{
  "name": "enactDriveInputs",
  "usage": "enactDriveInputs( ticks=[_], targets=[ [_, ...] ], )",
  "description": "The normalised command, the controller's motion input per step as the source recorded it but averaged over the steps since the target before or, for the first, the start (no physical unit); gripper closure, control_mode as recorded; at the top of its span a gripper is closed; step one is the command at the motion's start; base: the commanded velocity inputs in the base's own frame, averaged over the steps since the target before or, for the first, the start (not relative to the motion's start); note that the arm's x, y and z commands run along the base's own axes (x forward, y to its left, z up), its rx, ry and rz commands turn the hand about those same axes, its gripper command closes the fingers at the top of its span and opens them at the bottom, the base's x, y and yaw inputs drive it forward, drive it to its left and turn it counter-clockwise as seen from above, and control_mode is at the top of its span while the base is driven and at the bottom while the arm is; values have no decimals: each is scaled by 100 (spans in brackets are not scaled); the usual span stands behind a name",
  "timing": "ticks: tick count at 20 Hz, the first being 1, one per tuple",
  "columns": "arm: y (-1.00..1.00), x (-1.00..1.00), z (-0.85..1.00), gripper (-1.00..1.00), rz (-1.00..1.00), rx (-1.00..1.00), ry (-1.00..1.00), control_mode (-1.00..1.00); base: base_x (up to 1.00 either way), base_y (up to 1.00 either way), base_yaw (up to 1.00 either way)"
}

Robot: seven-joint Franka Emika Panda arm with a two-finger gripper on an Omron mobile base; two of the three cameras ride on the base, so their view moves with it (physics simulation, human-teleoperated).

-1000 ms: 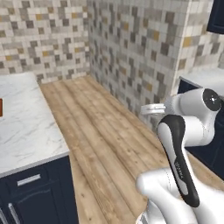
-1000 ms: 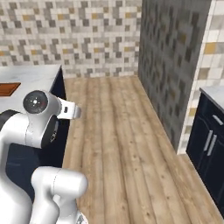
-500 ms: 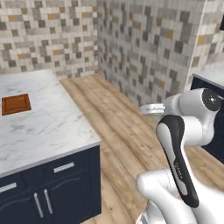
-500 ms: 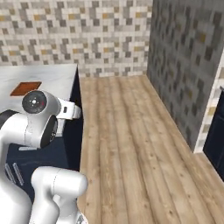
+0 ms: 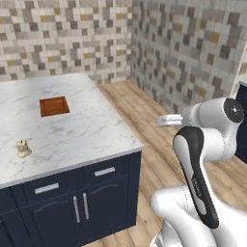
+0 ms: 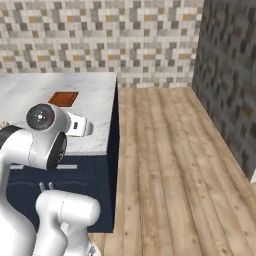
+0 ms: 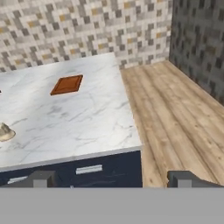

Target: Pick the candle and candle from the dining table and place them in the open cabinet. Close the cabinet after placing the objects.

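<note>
The desk (image 5: pixel 87 140) is the broad white marble-topped dining table with grey veins, sitting over dark navy fronts with silver bar pulls. In the left base view one corner of its top points toward the arm, and wooden plank flooring runs past its side toward the mosaic-tiled walls.

One candle (image 5: pixel 22 148) stands upright on the desk near its front edge, well in from the corner nearest the arm. It is small and pale with a wider foot and a narrower top; at this size I cannot tell for certain which of the two candles it is. In the hand view the same candle (image 7: pixel 5 131) shows at the far left border, partly cut off.

A flat reddish-brown square board (image 5: pixel 54 106) lies on the desk further back, well apart from the candle and roughly midway between the front and rear edges. It also appears in the right base view (image 6: pixel 63 98) and the hand view (image 7: pixel 67 85).

The end effector (image 7: pixel 112 178) hangs off the desk, in front of its navy face near the corner, fingers spread wide with nothing between them. One dark fingertip (image 7: pixel 40 178) shows low on the left.
</note>
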Motion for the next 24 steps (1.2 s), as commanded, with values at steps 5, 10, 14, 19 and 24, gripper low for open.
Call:
enactDriveInputs(
  ticks=[5,10,14,19,24],
  targets=[
    [0,0,0,-100,0,0,0,100,2,54,30],
    [0,0,0,-100,0,0,0,100,9,50,27],
    [0,0,0,-100,0,0,0,100,17,48,26],
    [0,0,0,-100,0,0,0,100,26,45,25],
    [0,0,0,-100,0,0,0,100,39,39,21]
  ],
)
